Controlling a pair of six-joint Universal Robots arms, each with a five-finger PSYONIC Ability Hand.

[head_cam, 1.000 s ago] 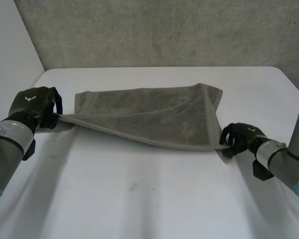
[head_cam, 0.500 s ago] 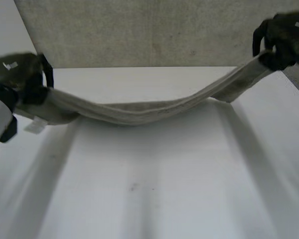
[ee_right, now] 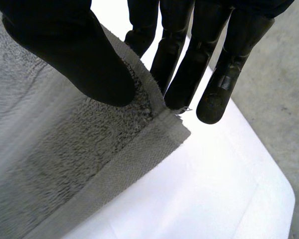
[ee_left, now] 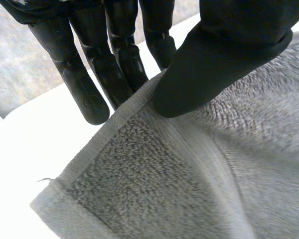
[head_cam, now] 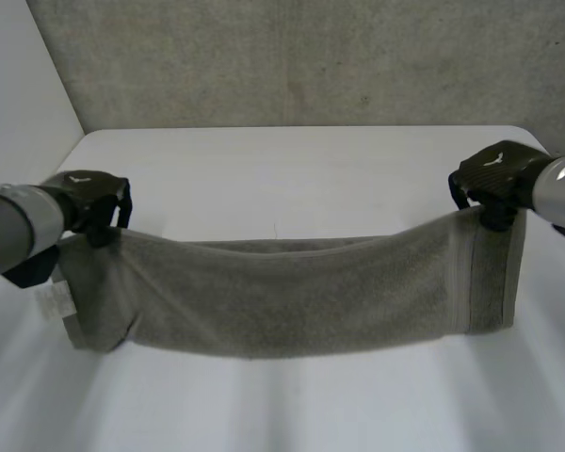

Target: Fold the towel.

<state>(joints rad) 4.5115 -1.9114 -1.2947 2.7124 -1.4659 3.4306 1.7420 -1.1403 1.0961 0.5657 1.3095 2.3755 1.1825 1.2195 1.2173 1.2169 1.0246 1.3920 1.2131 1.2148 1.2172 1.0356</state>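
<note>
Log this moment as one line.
towel: held up, sagging between hands | left hand: pinching one top corner | right hand: pinching other top corner

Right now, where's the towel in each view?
Head view: the towel hangs between the left hand and the right hand, over the table.
Left wrist view: the towel corner, pinched in that hand.
Right wrist view: the towel corner, pinched likewise.
Shared landmark: the flat border band.

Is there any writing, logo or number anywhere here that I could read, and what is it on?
No readable text.
White mark on the left hand and on the right hand: too small to read.
White tag on the towel: too small to read.
</note>
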